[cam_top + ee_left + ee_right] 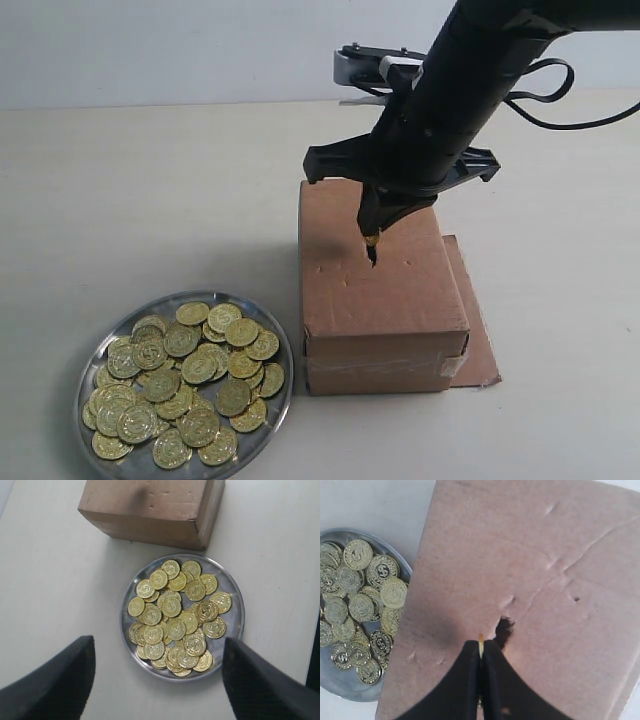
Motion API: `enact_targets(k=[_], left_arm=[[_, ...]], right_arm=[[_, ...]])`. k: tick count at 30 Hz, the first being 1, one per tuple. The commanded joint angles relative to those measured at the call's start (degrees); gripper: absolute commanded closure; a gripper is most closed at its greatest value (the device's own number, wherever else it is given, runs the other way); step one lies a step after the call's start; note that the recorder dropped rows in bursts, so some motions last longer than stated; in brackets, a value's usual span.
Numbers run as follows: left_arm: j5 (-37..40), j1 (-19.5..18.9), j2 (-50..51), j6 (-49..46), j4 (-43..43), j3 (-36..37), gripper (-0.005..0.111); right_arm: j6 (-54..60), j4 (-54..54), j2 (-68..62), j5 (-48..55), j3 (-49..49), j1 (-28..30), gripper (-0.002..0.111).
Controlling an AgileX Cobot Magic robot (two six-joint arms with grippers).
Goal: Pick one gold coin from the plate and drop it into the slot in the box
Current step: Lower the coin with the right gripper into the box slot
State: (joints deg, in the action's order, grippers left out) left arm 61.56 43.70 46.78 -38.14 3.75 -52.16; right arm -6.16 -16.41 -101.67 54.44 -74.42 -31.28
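The silver plate [276, 395] lies at the front left, heaped with several gold coins [185, 380]. To its right stands the brown cardboard box [400, 300]. My right gripper [371, 243] hangs just over the box's top, shut on one gold coin [481, 642] held edge-on. The coin's rim pokes out beside the dark, rough box slot [504, 629], close to it but not inside. My left gripper [159, 680] is open with nothing between its fingers, above the table short of the plate [231, 587]. The left arm does not show in the exterior view.
A flat cardboard sheet [478, 340] lies under the box and sticks out on its right side. Clear tape runs along the box's near end [385, 362]. A black cable [560, 100] trails behind the right arm. The tabletop is pale beige.
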Motion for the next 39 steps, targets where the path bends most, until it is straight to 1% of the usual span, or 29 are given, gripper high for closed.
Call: enact_targets(k=[1,9,39], left_arm=[[0.3,0.2,-0.2,0.9,0.4,0.0,0.038],[0.3,0.2,-0.2,0.9,0.4,0.0,0.038],[0.3,0.2,-0.2,0.9,0.4,0.0,0.038]], right_arm=[[0.1,0.3,-0.4,-0.9,-0.3,-0.1,0.108],[-3.6,3.2,-0.4,-1.8,-0.3,-0.1,0.108],[-5.7,3.4,-0.4,-1.4,-0.3,-0.1,0.108]])
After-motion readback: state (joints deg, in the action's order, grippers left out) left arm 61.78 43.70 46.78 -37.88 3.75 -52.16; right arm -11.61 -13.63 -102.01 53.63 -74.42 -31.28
